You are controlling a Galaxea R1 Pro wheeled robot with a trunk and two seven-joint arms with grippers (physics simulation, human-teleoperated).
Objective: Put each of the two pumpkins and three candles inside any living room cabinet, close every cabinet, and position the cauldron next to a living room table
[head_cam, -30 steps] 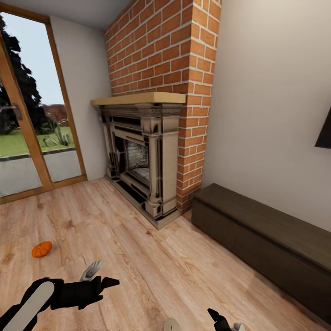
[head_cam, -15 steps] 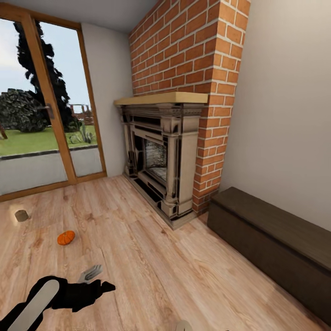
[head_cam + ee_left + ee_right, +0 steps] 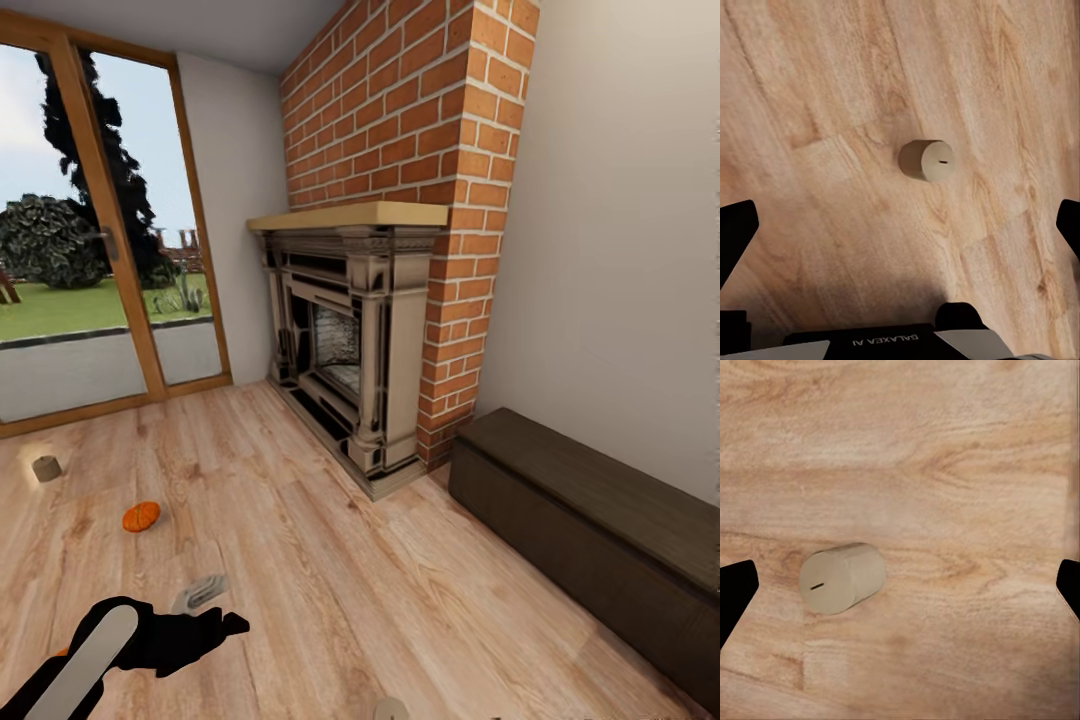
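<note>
The robot faces a brick fireplace (image 3: 360, 330) in a room with a wood floor (image 3: 330, 560). A long dark cabinet (image 3: 590, 530) sits by the wall, right of the fireplace, and it looks shut. A small orange pumpkin (image 3: 141, 516) lies on the floor to the left, near the glass door (image 3: 90, 280). A tan candle (image 3: 45, 467) stands a bit past it, closer to the door.

The left gripper (image 3: 900, 225) is wide open and holds nothing. Its camera looks down at a candle (image 3: 926, 160) standing on the bare floor. The right gripper (image 3: 900, 585) is wide open too, with nothing in it. A candle (image 3: 842, 577) stands on the floor below it.
</note>
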